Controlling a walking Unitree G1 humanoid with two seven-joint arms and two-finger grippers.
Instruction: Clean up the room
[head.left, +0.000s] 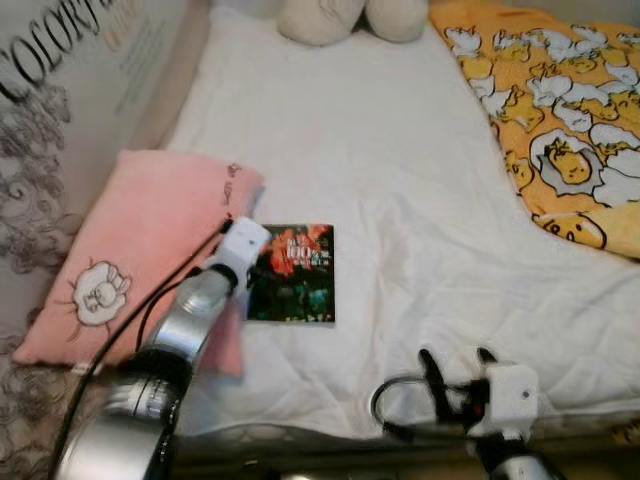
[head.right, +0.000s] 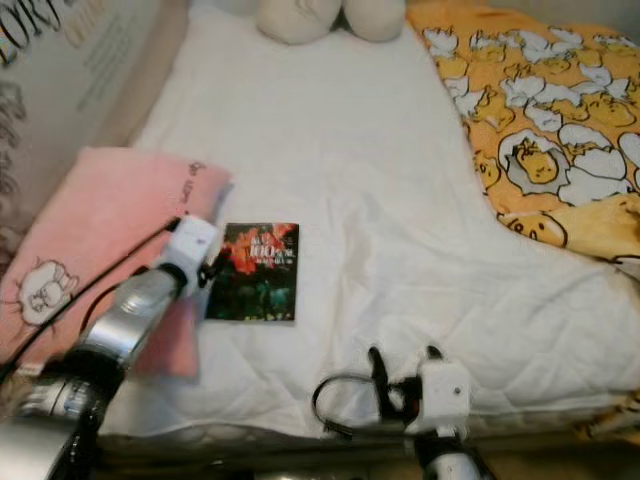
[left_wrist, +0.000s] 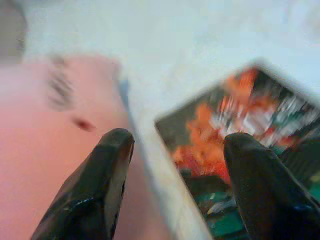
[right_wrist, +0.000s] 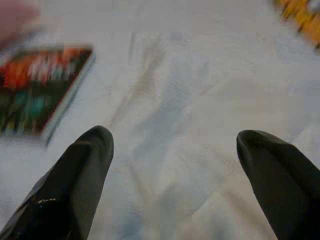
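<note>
A dark book (head.left: 293, 275) with an orange and green cover lies flat on the white bed sheet (head.left: 380, 170). Just to its left lies a pink pillow (head.left: 130, 250). My left gripper (left_wrist: 175, 142) is open and sits low over the book's left edge, one finger over the pillow (left_wrist: 50, 150) and the other over the cover (left_wrist: 240, 130). My right gripper (head.left: 457, 362) is open near the bed's front edge, to the right of the book, with only sheet between its fingers (right_wrist: 85, 165).
A yellow blanket (head.left: 560, 110) with white cartoon figures covers the bed's right side. A cream plush toy (head.left: 340, 15) sits at the far end. A printed panel with lettering (head.left: 60, 90) runs along the left.
</note>
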